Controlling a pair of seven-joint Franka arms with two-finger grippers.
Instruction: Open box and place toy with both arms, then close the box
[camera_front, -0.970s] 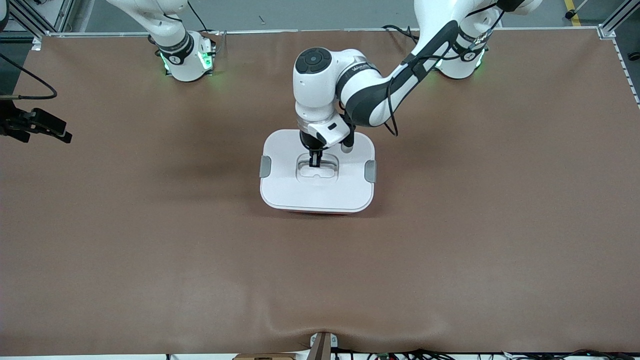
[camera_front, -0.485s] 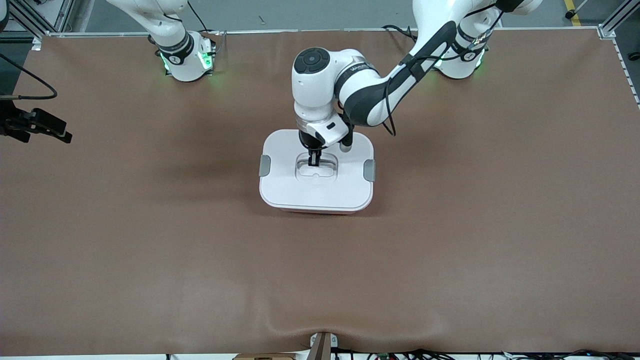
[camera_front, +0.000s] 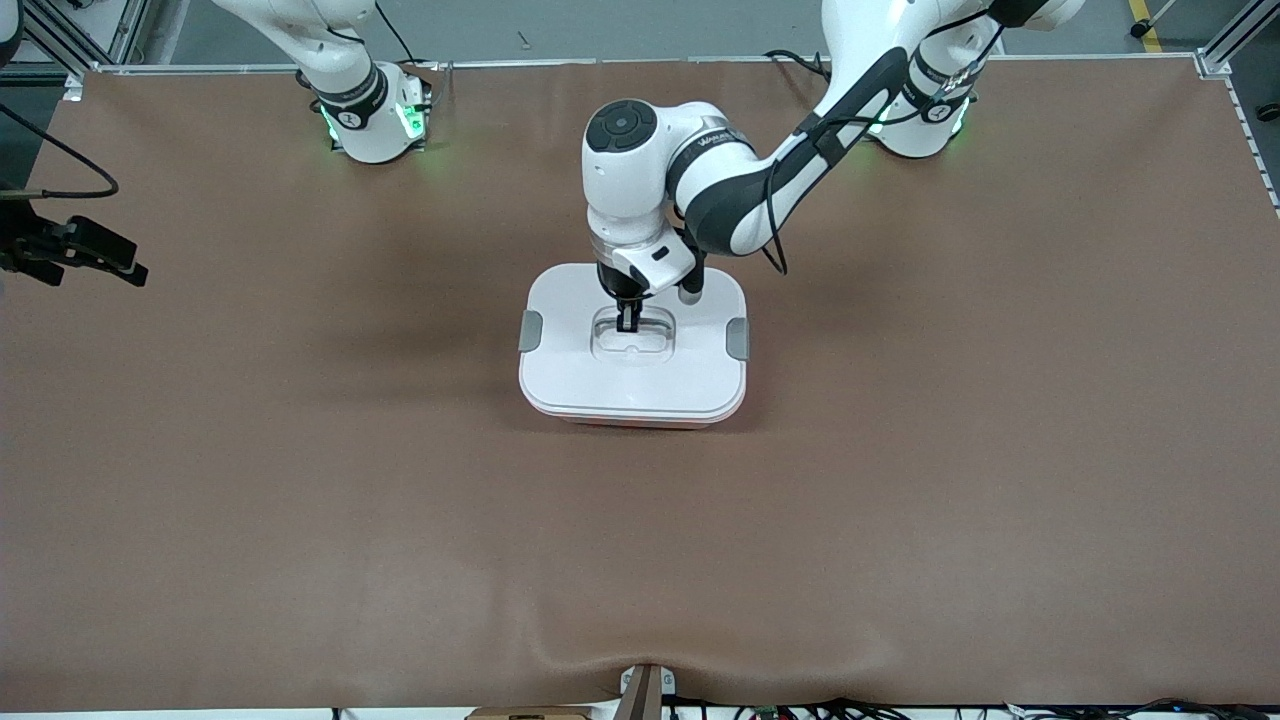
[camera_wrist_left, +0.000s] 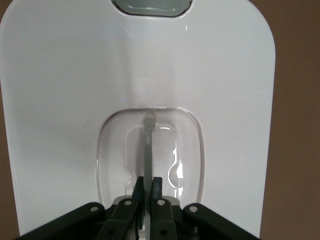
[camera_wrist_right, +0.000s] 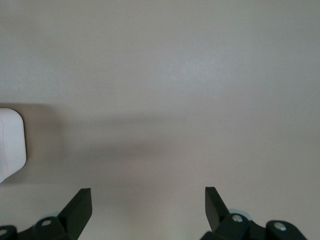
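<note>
Brown table mat (camera_front: 300, 480) under everything, wrinkled along the edge nearest the front camera.

Box (camera_front: 633, 385) at the middle of the mat, roughly between the two arm bases and nearer the front camera than both. White lid (camera_front: 570, 360) seated on top, closed; thin strip of pinkish-red base (camera_front: 630, 422) showing under the lid's near edge. Grey side clip (camera_front: 530, 331) on the end toward the right arm, matching grey clip (camera_front: 738, 339) on the end toward the left arm, both lying flat against the lid's ends. Clear recessed handle (camera_front: 633, 340) in the lid's centre; in the left wrist view, seen as a thin upright clear bar (camera_wrist_left: 148, 145) inside an oval hollow. Toy not visible in any view.

Left gripper (camera_front: 629, 322) down in that hollow, pointing straight down, fingers (camera_wrist_left: 136, 187) pinched narrow on the clear bar, one on each side, touching it. Left arm (camera_front: 760, 185) reaching in from its base to above the box.

Right gripper (camera_wrist_right: 148, 202) well apart from the box, off toward the right arm's end of the table, over bare mat; fingers spread wide, nothing between them. White corner of the lid (camera_wrist_right: 11, 145) at the edge of the right wrist view. Right arm waiting.
</note>
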